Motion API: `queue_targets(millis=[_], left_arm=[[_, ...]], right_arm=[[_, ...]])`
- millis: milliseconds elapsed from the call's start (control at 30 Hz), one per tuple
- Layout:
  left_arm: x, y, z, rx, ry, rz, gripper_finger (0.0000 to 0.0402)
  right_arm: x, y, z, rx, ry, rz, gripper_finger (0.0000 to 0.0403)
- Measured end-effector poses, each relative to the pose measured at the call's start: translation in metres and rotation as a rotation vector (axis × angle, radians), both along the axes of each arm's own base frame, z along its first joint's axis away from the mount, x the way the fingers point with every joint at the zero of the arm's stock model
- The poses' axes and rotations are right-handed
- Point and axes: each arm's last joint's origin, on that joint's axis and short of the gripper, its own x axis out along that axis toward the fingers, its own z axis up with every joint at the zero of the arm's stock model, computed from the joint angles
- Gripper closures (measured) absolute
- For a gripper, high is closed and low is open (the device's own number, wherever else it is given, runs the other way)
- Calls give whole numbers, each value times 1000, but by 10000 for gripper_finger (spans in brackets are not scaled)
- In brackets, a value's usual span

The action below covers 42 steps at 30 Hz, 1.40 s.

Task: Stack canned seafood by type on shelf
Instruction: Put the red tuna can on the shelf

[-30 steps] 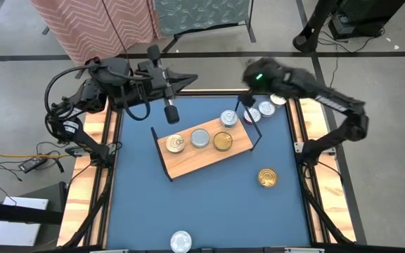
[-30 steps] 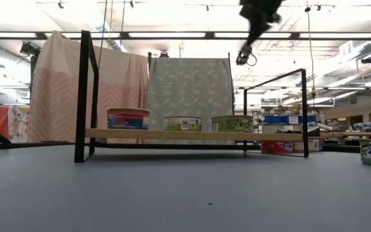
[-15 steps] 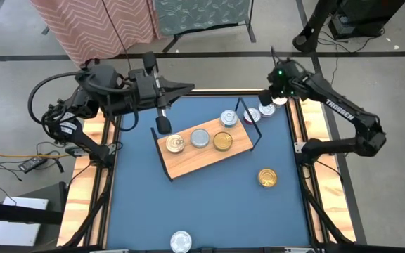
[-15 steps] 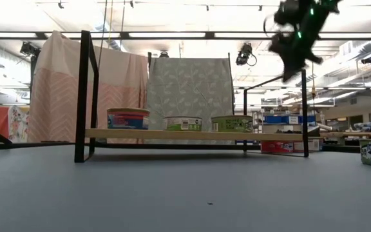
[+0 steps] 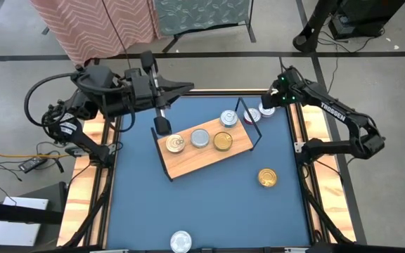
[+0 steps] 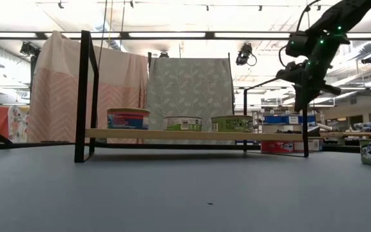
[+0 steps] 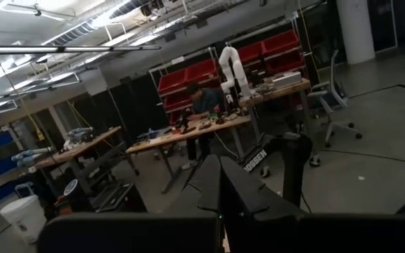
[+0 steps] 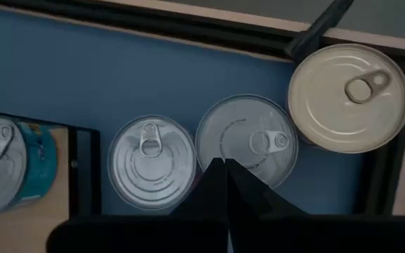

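One silver tin (image 5: 181, 241) sits at the tabletop's (image 5: 209, 204) near edge at 6 o'clock, and a gold tin (image 5: 266, 178) lies alone toward 4. Open blue surface surrounds both. At center, the shelf (image 5: 195, 160) carries four tins: two gold, two silver. Three silver tins (image 8: 247, 141) crowd the 1 o'clock corner under the right hand (image 8: 222, 172), fingers together. The left hand (image 5: 162, 124), at 11 o'clock, looks closed too.

There are nine small round flat tins (image 5: 200, 138): six with silver lids, three with gold lids. One rectangular light-wood shelf (image 5: 195, 161) stands there.
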Motion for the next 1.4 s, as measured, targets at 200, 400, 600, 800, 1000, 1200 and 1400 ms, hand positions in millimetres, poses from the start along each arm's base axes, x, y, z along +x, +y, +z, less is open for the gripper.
queue_targets(millis=[200, 400, 600, 800, 1000, 1200, 1400], left_arm=[[0, -1, 1, -1, -7, -5, 396], [0, -3, 0, 12, -2, -9, 396], [0, -3, 0, 17, 1, -8, 396], [0, -3, 0, 65, 17, 0, 396], [0, -2, 0, 66, 17, 1, 396], [0, -2, 0, 66, 17, 0, 396], [0, -2, 0, 62, 16, 0, 396]], right_arm=[[1, -1, 0, -3, -27, -21, 402], [6, 0, 7, 13, -190, 35, 402], [10, 5, 10, -56, -138, 118, 403], [15, 17, 5, -122, 135, 210, 403], [17, 26, -4, -194, 378, 132, 403], [15, 35, -32, -172, 386, 12, 403], [15, 42, -61, -157, 254, -156, 403]])
